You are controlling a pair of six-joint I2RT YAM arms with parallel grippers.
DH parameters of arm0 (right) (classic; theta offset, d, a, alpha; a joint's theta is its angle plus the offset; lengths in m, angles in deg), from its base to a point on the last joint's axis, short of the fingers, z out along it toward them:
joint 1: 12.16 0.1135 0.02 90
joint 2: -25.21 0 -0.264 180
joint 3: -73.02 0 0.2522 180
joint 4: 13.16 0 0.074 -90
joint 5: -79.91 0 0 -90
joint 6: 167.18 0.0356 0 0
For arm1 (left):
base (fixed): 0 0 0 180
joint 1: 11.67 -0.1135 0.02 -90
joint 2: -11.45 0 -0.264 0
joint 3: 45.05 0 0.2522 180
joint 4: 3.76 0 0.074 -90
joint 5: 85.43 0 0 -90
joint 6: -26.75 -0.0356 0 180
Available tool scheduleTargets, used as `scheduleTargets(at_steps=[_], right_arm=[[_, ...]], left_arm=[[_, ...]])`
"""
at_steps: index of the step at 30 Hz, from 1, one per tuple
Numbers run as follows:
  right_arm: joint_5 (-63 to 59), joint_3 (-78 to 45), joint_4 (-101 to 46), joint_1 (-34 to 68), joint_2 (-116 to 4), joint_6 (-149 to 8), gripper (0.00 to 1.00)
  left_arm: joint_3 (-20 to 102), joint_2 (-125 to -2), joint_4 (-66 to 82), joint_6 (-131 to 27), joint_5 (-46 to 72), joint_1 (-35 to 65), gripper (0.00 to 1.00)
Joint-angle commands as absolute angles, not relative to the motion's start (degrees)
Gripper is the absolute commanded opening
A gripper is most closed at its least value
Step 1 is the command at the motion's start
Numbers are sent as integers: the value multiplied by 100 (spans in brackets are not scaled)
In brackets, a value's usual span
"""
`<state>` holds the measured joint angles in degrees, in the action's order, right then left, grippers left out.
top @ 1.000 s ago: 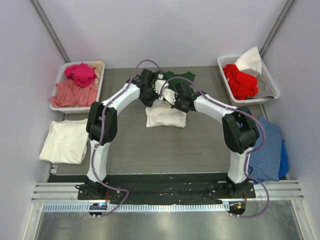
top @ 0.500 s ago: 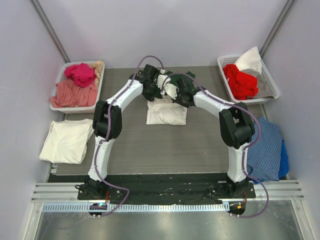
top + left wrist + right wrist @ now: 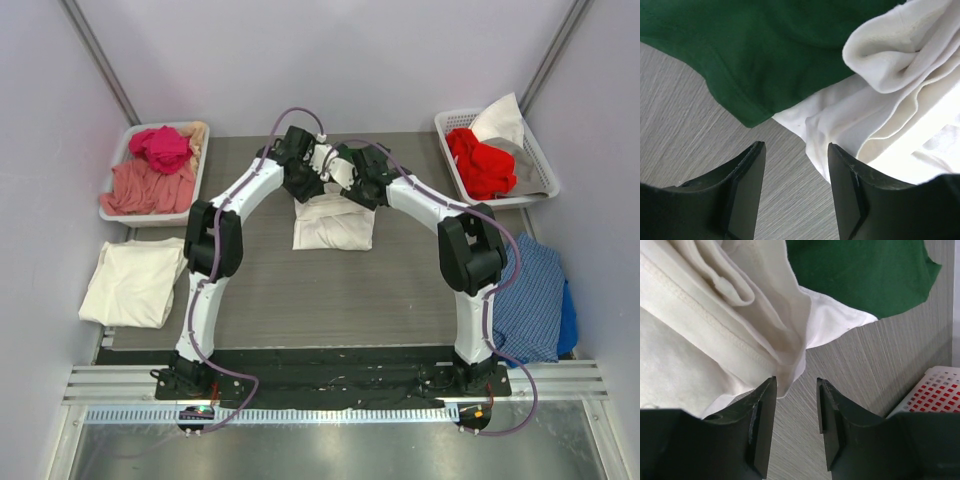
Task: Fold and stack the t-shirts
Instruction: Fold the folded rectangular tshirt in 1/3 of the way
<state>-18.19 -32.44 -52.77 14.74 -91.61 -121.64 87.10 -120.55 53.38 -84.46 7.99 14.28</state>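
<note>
The grey wood-grain counter [image 3: 330, 290] fills the middle of the top view, with the left arm [image 3: 205, 250] and the right arm [image 3: 470, 255] arching from its near edge to meet over the far centre. A blue checked cloth [image 3: 535, 300] lies heaped at the right edge, and a pale folded t-shirt [image 3: 133, 282] lies at the left edge, partly off the counter. A white basket [image 3: 140, 219] at the far left holds pink garments [image 3: 145, 185], and a second basket [image 3: 450, 120] at the far right holds red garments [image 3: 480, 160] and a pale cloth. The cream t-shirt [image 3: 333, 228] lies folded at the centre, its far end bunched under the wrists. In the wrist views that end lies on a whiter layer, which in turn overlaps the dark green t-shirt [image 3: 765, 50] spread flat behind it. The left end effector [image 3: 795, 147] has its fingers parted with nothing between them, above the counter and the white edge. The right end effector [image 3: 796, 381] is likewise spread and empty, with the cream hem drooping just beside its left finger.
</note>
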Motion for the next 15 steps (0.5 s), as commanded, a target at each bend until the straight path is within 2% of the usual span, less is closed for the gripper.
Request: scheduleTargets(at_steps=[1,8,15], right_arm=[[-2020,-3672,-4898,1500,-9090,-11972,45],[-1967,-3303,-4986,1667,-8590,-11673,46],[-1958,-2407,-4829,1913,-7991,-11550,46]], left_arm=[[8754,-11635,5499,-8566,809,1540,57],[8174,-10914,5649,-8487,1081,1619,58],[7226,-10211,5510,-8531,1214,1742,59]])
